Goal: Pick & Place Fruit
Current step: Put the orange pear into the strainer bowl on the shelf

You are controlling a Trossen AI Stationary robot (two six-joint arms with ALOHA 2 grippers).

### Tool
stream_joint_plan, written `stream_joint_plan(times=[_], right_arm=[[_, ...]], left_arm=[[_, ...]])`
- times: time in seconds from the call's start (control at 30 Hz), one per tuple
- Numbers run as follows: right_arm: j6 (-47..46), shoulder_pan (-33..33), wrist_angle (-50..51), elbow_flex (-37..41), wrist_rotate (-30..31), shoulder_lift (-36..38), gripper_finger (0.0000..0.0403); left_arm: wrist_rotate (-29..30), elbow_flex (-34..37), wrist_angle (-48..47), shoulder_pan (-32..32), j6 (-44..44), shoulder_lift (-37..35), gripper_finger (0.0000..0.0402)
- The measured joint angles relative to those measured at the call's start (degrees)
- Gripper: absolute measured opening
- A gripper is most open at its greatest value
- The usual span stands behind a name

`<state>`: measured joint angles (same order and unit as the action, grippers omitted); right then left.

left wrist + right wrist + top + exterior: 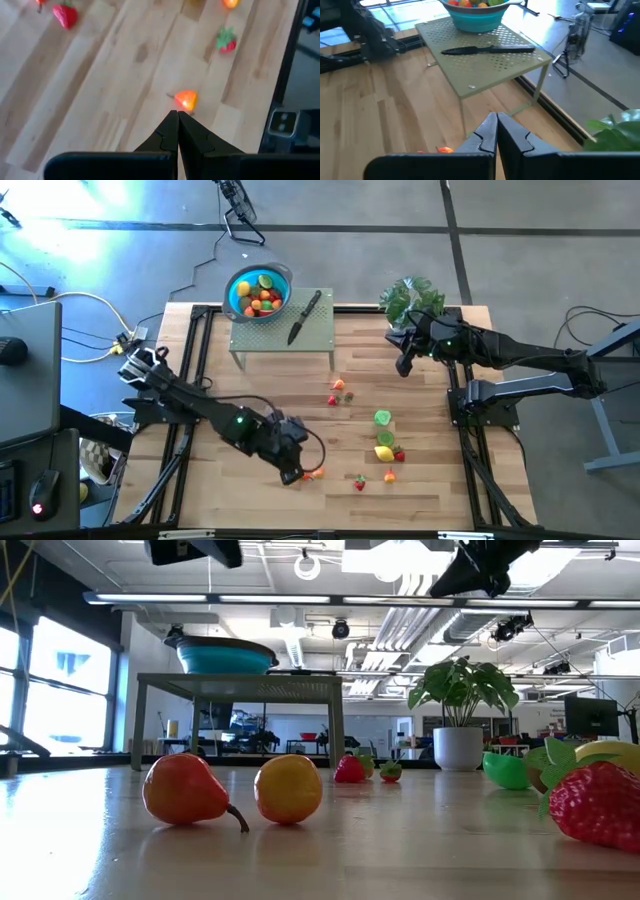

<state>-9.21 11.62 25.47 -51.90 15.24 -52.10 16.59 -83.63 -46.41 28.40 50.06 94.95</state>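
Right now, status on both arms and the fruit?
Left gripper shut, empty, over orange pear. Right gripper shut, waiting near plant. Nothing blocking.

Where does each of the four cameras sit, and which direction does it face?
High: overhead, facing down; both arms, left gripper, right gripper.
Low: table height, facing level; orange pear; arms overhead.
Left wrist: facing down past shut fingers at the pear.
Right wrist: facing past shut fingers toward blue bowl, knife.
Shared: the pear, high, low, left wrist.
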Motion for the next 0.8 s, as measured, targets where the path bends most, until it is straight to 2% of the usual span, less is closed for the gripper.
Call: stream_joint_plan(times=[0.27, 0.5, 0.63, 0.8], right_arm=[[0.00, 0.00, -0.15, 0.00, -0.70, 0.02, 0.0003], [-0.10, 0.00, -0.02, 0.00, -0.85, 0.02, 0.0003], [-0.07, 0.00, 0.00, 0.00, -0.85, 0.02, 0.0003], [-0.04, 0.00, 0.00, 0.00, -0.85, 0.02, 0.0002]], left_arm=[[-5.30, 0.10, 0.48, 0.90, 1.35, 0.84, 0.0001], [-5.54, 0.08, -0.08, 0.84, -2.07, 0.82, 0.0011], [-5.47, 0.08, -0.18, 0.85, -2.39, 0.82, 0.0054], [-4.22, 0.08, -0.80, 0.83, -4.50, 0.95, 0.0139]])
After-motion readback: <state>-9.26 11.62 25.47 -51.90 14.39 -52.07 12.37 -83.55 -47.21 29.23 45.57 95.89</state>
